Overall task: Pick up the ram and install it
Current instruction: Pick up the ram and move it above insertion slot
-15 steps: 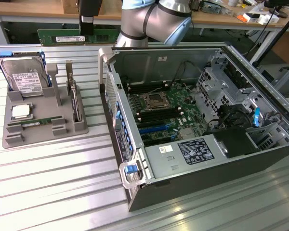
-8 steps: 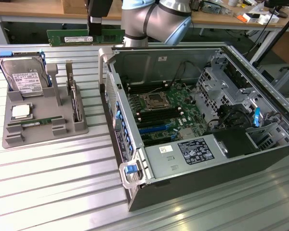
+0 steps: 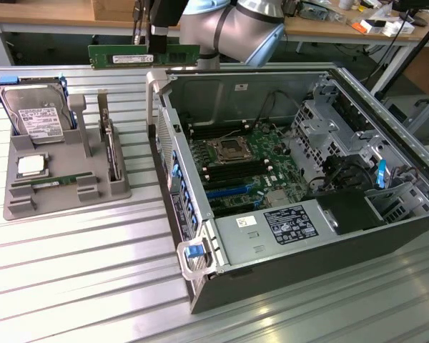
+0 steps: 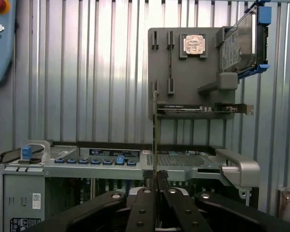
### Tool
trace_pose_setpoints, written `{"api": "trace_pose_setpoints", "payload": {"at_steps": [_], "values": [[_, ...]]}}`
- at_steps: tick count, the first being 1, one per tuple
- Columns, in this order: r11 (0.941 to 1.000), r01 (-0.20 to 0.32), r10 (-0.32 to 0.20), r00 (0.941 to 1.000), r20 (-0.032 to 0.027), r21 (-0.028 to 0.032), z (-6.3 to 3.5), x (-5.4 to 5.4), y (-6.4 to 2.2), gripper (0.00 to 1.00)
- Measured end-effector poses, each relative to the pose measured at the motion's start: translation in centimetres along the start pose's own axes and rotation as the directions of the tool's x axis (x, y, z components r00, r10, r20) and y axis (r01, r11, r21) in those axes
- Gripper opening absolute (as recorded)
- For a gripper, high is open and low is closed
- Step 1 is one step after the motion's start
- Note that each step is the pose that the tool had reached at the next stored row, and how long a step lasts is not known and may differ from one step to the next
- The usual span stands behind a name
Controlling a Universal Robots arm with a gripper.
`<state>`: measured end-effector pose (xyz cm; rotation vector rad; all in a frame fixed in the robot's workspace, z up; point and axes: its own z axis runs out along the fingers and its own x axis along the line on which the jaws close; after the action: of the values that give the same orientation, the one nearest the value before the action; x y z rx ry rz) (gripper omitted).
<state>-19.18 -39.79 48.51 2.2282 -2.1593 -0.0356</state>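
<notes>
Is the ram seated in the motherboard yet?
Out: the gripper holds the ram in the air above the open case's edge, off the motherboard.

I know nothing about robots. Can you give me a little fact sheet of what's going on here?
Held: long thin green circuit-board stick with a white label, level, in the air, not yet in the case
Pincer: pincer shut on that stick
Computer: black and silver computer case, lying open, green motherboard exposed
Tray: grey tray, on the exterior view's left of the case; carries a silver hard drive, a square silver processor chip, a second green stick
Surface: ribbed metal table
</notes>
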Motion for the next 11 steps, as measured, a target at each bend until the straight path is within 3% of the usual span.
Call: {"api": "trace_pose_setpoints", "payload": {"at_steps": [11], "values": [[1.0000, 0.000, 0.000, 1.0000, -0.0031, 0.0000, 0.00, 0.1, -1.69, 0.12]]}}
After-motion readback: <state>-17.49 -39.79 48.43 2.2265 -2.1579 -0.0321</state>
